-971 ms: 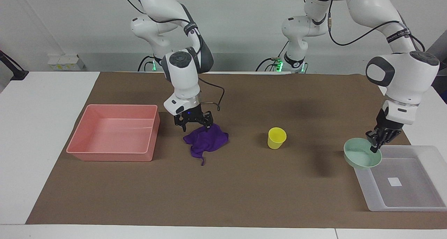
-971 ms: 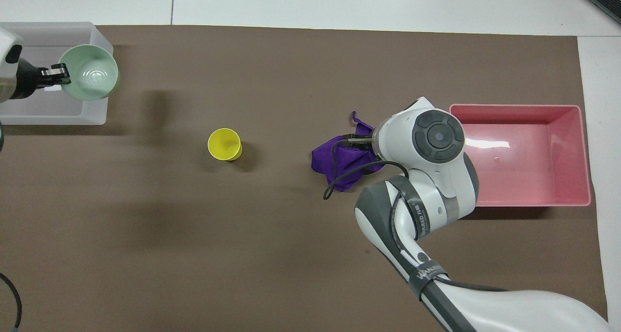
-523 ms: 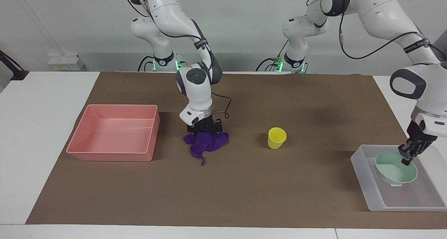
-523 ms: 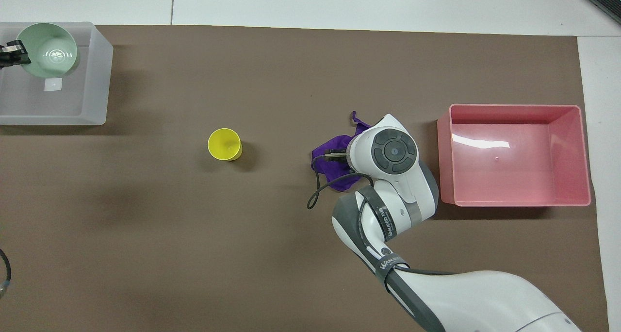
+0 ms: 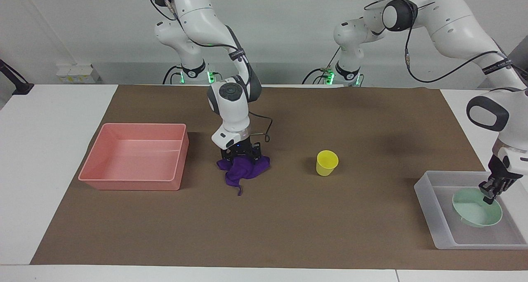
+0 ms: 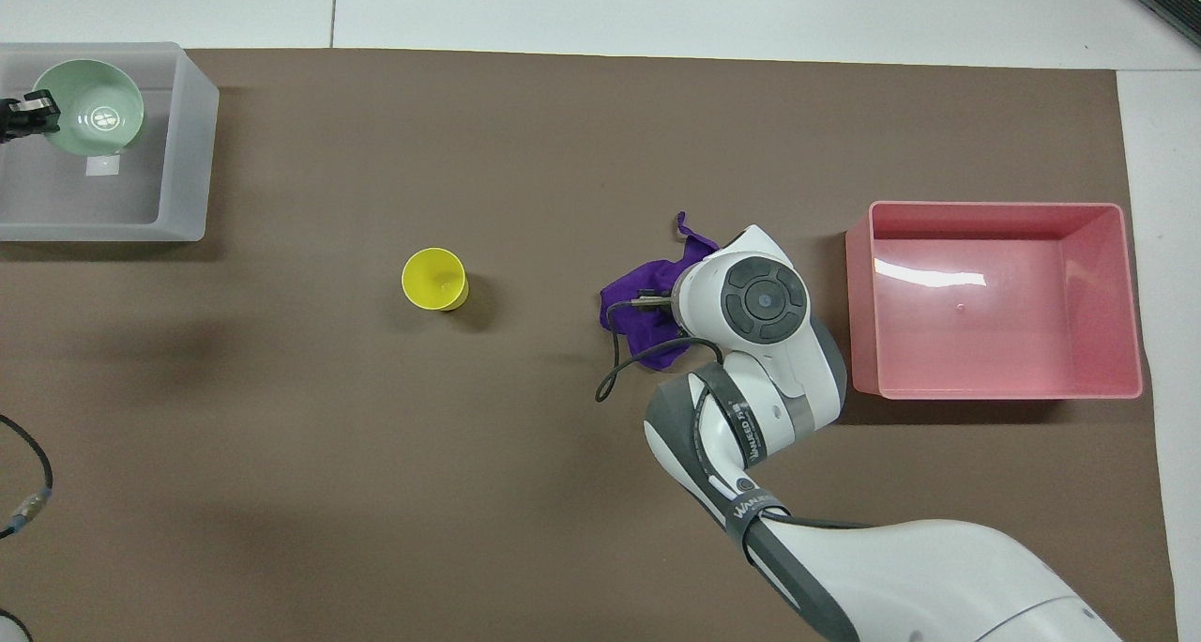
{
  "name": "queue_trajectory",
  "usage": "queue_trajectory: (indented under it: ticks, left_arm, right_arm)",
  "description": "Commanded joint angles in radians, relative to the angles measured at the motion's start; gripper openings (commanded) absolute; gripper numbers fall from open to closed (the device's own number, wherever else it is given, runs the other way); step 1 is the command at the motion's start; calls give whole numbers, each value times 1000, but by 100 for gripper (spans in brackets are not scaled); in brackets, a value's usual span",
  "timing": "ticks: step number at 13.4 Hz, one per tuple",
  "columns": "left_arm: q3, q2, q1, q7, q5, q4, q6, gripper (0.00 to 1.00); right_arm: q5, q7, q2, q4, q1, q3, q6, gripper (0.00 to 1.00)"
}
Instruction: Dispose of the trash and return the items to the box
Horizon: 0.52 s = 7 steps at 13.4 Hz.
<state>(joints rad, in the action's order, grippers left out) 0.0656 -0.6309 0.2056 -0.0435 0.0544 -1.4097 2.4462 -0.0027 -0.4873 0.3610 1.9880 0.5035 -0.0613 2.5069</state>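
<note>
Right pincer [image 5: 241,155] is planted down on the crumpled purple cloth [image 5: 243,169], fingers closing on the soft fabric, one thin corner trailing off. The cloth sits on the brown paper mat [image 5: 288,224] covering the bench, just beside the glossy pink plastic tray [image 5: 134,179]. The little yellow plastic cup [image 5: 327,163] stands upright mid-mat, roughly level with the cloth. Toward the left arm's end, the left pincer [image 5: 491,195] grips the rim of the shallow mint-green bowl [image 5: 476,212], which is tilted inside the translucent whitish box [image 5: 433,216].
</note>
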Motion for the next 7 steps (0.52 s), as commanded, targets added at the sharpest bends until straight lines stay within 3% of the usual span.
queue_trajectory:
  ticks: [1, 5, 7]
  left_arm:
    - [-4, 23, 8, -7, -27, -75, 48, 2]
    - [-4, 30, -12, -1, -36, -66, 21, 41]
    - [-12, 31, -15, 0, -42, -28, -47, 76]
  right_arm:
    - [-2, -10, -43, -4, -5, -3, -84, 0]
    - [-22, -11, -163, -26, -28, -11, -215, 0]
    - [-46, -2, -224, -55, -71, -9, -287, 0]
